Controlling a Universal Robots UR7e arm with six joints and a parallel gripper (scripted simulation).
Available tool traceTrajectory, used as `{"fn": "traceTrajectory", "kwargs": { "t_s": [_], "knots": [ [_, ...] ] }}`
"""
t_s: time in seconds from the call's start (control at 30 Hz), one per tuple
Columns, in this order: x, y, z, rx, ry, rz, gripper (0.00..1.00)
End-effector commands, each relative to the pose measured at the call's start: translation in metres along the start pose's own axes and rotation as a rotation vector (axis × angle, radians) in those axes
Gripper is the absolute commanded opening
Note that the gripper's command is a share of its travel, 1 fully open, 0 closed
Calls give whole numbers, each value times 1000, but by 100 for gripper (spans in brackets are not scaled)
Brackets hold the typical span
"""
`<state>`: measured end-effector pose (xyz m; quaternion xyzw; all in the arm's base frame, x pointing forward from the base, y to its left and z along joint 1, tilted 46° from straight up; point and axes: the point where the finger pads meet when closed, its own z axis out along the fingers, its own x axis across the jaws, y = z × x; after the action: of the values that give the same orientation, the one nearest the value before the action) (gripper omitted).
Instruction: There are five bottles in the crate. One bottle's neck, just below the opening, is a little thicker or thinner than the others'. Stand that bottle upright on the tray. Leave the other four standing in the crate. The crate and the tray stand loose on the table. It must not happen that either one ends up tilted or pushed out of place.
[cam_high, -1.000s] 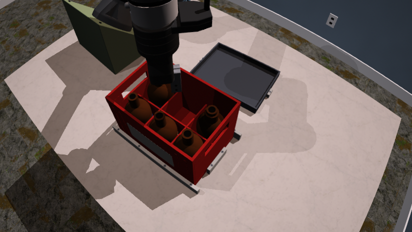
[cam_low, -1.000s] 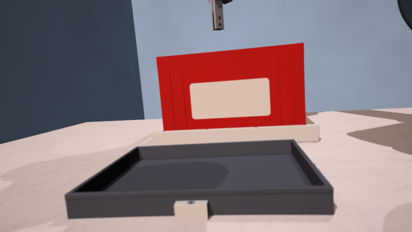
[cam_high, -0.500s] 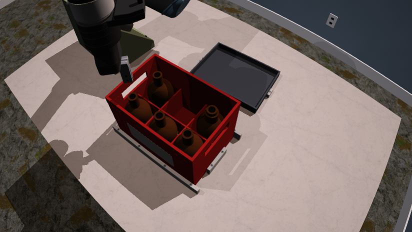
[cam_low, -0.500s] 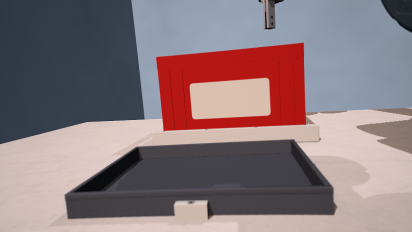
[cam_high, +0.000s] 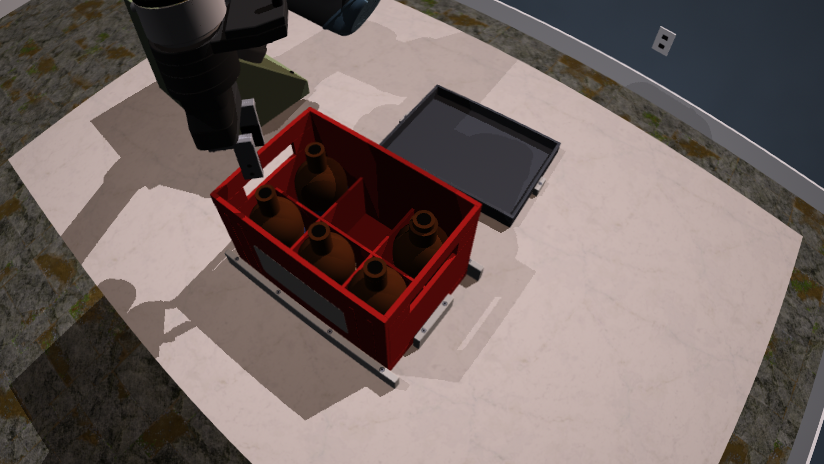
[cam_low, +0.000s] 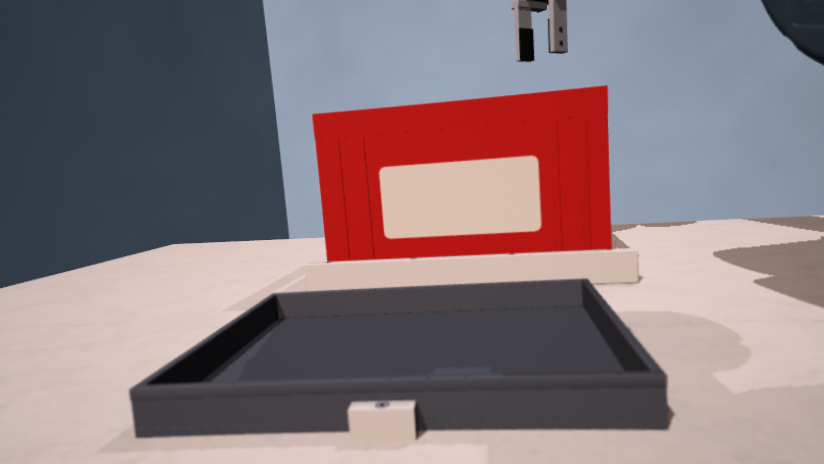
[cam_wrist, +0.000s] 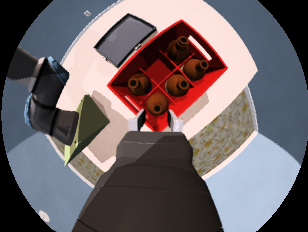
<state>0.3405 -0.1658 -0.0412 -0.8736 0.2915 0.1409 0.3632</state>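
A red crate (cam_high: 351, 230) with dividers holds five brown bottles, all upright. The bottle at the right (cam_high: 422, 239) has a visibly thicker neck ring than the others (cam_high: 314, 172) (cam_high: 268, 207) (cam_high: 320, 244) (cam_high: 375, 282). One back compartment (cam_high: 380, 195) is empty. My gripper (cam_high: 249, 146) is open and empty, high above the crate's left end, over the bottle there. In the exterior view the gripper (cam_low: 540, 43) hangs above the crate's (cam_low: 464, 178) right top edge. The wrist view shows the fingers spread above the crate (cam_wrist: 169, 71). The dark tray (cam_high: 472, 152) is empty.
The tray (cam_low: 403, 357) lies right behind the crate, close to it. Grey stop bars (cam_high: 314, 319) run along the crate's base. An olive robot base (cam_high: 271, 83) stands at the back left.
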Motion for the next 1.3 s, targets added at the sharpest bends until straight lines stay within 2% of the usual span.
{"fn": "traceTrajectory", "kwargs": {
  "t_s": [0.0, 0.97, 1.27],
  "knots": [
    [0, 0, 0, 0, 1, 0, 100],
    [0, 0, 1, 0, 1, 0, 100],
    [0, 0, 7, 0, 1, 0, 100]
  ]
}}
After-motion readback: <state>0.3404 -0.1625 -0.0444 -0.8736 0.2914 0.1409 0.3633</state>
